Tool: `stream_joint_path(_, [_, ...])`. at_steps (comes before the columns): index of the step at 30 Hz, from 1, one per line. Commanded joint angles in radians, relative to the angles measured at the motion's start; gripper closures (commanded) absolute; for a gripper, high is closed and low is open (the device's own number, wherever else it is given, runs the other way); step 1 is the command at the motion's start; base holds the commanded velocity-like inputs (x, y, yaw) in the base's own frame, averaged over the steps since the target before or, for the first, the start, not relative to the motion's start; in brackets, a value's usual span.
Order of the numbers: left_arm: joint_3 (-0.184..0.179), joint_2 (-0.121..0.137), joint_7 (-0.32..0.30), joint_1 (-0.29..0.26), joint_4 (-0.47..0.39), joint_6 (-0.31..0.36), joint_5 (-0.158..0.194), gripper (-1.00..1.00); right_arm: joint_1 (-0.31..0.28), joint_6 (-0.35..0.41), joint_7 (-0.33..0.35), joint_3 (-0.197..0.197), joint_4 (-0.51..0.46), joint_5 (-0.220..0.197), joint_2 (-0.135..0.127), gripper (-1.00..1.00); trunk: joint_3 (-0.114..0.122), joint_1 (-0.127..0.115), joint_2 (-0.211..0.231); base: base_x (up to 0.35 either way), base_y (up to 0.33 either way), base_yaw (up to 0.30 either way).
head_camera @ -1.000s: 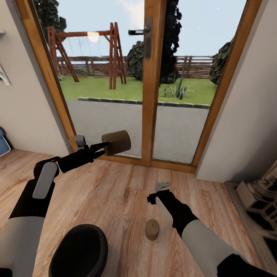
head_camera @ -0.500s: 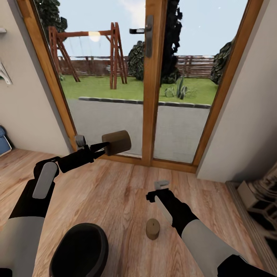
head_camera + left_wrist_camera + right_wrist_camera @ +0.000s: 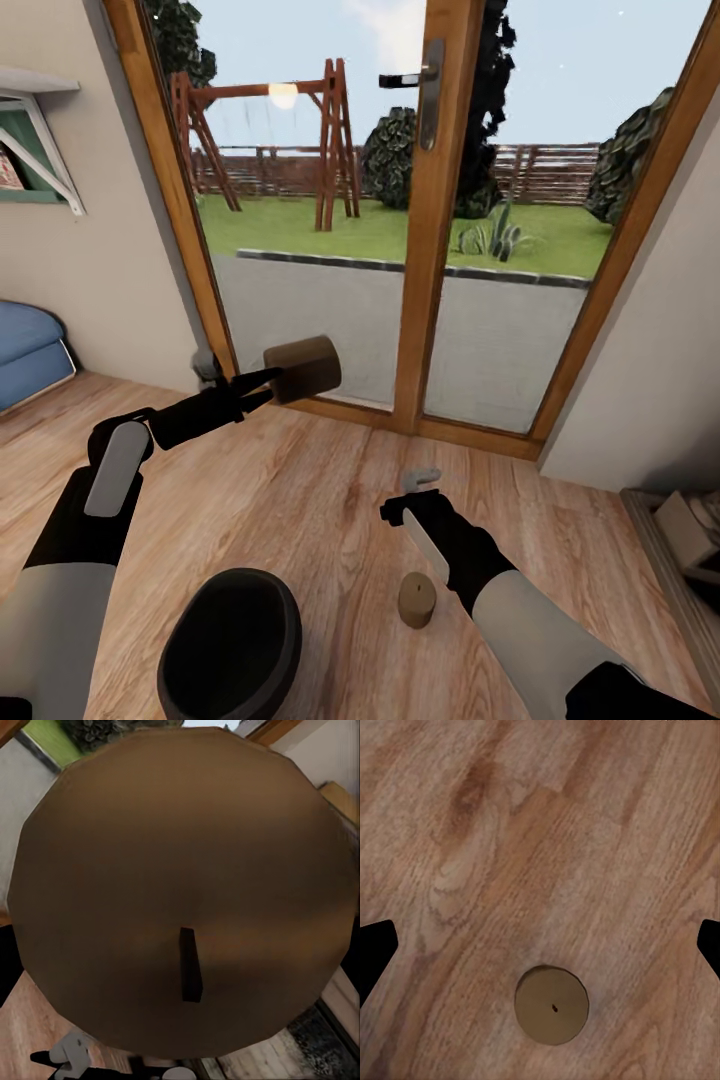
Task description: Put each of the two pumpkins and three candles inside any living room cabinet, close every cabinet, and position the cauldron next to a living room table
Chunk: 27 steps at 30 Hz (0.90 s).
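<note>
My left gripper (image 3: 271, 386) is shut on a brown candle (image 3: 302, 367), held on its side above the wooden floor; that candle's round end with its dark wick (image 3: 184, 900) faces the left wrist camera. A second brown candle (image 3: 417, 599) stands upright on the floor just beside and below my right gripper (image 3: 420, 481), which hangs open. In the right wrist view this candle (image 3: 551, 1005) lies below the span between the two black fingertips (image 3: 375, 949), off centre. The black cauldron (image 3: 232, 645) sits on the floor near my left forearm. The cabinet and the pumpkins are out of view.
A wood-framed glass double door (image 3: 436, 250) stands straight ahead, with a garden outside. A blue cushioned seat (image 3: 25, 350) is at the left, under a wall shelf (image 3: 35, 120). A beige wall (image 3: 660, 380) and stacked items (image 3: 690, 530) close off the right.
The camera has turned left, so the door, the floor candle and the cauldron sit further right in the picture and the blue seat has come into view. Both arms hold their poses.
</note>
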Motion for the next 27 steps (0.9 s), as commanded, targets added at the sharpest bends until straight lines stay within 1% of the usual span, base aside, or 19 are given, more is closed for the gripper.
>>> stream_joint_path(1, [0.001, 0.000, -0.018, 0.001, 0.002, 0.000, -0.001, 1.00, 0.000, 0.000, 0.000, 0.000, 0.000, 0.000, 0.000, -1.00, 0.000, 0.000, 0.000, 0.000, 0.000, 0.008])
stream_joint_path(8, [0.001, 0.000, -0.032, 0.003, 0.005, -0.001, -0.001, 1.00, 0.000, 0.000, 0.000, -0.001, 0.001, -0.001, 0.000, -1.00, 0.000, 0.000, 0.000, 0.000, 0.000, 0.002])
stream_joint_path(13, [0.000, -0.002, -0.031, 0.003, 0.004, -0.001, -0.002, 1.00, 0.000, 0.000, 0.001, -0.002, 0.002, -0.001, 0.000, -1.00, -0.021, 0.019, -0.035, 0.000, 0.000, 0.000])
stream_joint_path(14, [0.000, -0.009, -0.031, 0.003, 0.004, -0.001, -0.002, 1.00, 0.000, 0.000, 0.001, -0.002, 0.002, -0.001, 0.000, -1.00, -0.026, 0.023, -0.042, 0.000, 0.000, 0.000])
stream_joint_path(18, [0.000, -0.016, -0.030, 0.003, 0.004, -0.002, -0.003, 1.00, 0.000, 0.000, 0.001, -0.003, 0.002, -0.001, 0.000, -1.00, -0.045, 0.038, -0.070, 0.000, 0.000, 0.000])
stream_joint_path(27, [-0.001, -0.017, -0.029, 0.003, 0.003, -0.002, -0.004, 1.00, 0.000, 0.000, 0.001, -0.003, 0.002, -0.001, 0.000, -1.00, -0.094, 0.042, -0.072, 0.000, 0.000, 0.000])
